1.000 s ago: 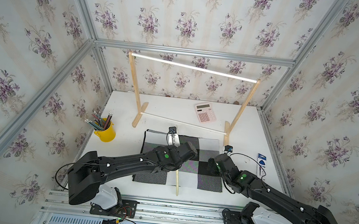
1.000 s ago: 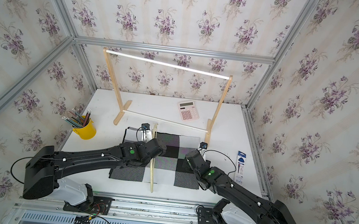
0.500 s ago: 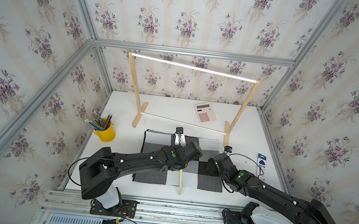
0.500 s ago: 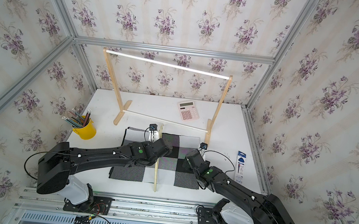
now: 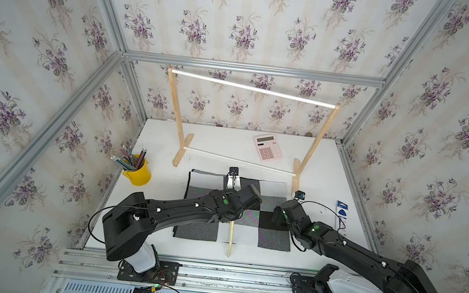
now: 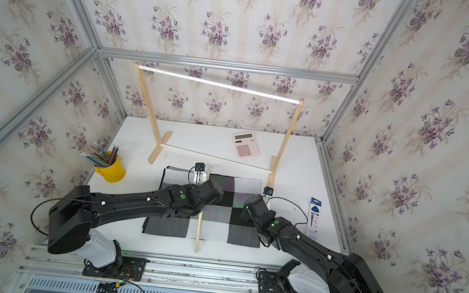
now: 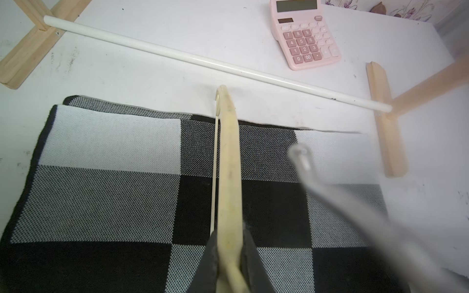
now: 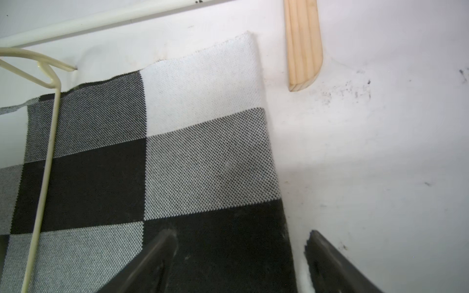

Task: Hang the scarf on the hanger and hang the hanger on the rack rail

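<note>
The scarf (image 5: 249, 216) (image 6: 219, 212) lies flat on the white table, in black, white and grey checks. The cream hanger (image 5: 230, 238) (image 6: 198, 231) stands edge-on across the scarf's middle. My left gripper (image 7: 229, 238) is shut on the hanger (image 7: 229, 165), whose metal hook (image 7: 300, 157) shows blurred beside it. My right gripper (image 8: 241, 236) (image 5: 278, 216) is open and low over the scarf's (image 8: 208, 162) right edge. One finger is above a black square, the other above bare table. The hanger's thin lower bar (image 8: 45, 162) crosses the cloth further off.
The wooden rack with white rods (image 5: 252, 90) stands behind the scarf; one foot (image 8: 302, 50) lies close to the scarf's far right corner. Also on the table are a pink calculator (image 5: 268, 147), a yellow cup of pencils (image 5: 137, 169) at left, and a blue packet (image 5: 341, 212) at right.
My left arm carried the hanger a little to the right, then lowered and turned it a little. The right gripper edged in over the scarf's right edge, its jaws slightly narrower.
</note>
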`<state>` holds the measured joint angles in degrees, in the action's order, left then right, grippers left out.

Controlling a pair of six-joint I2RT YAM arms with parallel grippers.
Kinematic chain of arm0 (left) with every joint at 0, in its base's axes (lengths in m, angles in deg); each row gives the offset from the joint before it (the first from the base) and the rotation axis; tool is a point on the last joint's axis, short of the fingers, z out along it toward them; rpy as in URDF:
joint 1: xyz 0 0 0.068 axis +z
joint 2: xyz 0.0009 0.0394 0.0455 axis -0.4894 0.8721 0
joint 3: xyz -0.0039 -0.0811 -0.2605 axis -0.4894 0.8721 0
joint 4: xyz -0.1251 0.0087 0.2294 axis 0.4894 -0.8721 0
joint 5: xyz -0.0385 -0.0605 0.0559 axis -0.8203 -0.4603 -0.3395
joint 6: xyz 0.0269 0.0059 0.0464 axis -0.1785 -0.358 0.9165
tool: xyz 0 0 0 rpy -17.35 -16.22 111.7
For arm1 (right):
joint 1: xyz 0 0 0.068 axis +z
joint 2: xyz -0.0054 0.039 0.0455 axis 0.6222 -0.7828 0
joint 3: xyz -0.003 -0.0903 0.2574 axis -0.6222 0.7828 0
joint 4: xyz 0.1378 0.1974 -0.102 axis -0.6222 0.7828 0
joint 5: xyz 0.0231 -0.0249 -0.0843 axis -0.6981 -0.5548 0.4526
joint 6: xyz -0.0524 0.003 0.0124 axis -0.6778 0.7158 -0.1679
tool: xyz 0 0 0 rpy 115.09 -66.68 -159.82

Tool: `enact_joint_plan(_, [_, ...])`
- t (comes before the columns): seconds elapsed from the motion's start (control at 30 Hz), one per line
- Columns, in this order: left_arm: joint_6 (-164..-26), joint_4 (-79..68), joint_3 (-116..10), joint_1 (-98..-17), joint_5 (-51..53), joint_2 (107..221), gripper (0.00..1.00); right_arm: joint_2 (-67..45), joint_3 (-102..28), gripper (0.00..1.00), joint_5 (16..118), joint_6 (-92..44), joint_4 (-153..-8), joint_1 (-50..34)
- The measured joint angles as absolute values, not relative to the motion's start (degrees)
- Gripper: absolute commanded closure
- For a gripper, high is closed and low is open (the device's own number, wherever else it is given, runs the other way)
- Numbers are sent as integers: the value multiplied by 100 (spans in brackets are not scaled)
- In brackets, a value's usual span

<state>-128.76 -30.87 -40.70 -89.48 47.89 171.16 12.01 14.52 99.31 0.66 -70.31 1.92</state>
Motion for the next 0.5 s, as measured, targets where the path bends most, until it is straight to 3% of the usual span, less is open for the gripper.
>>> enact_joint_plan(0.5, [-12902,-2824,-3893,-8883,4769,17051,100,882,1524,21,9033,-288,-7184,-553])
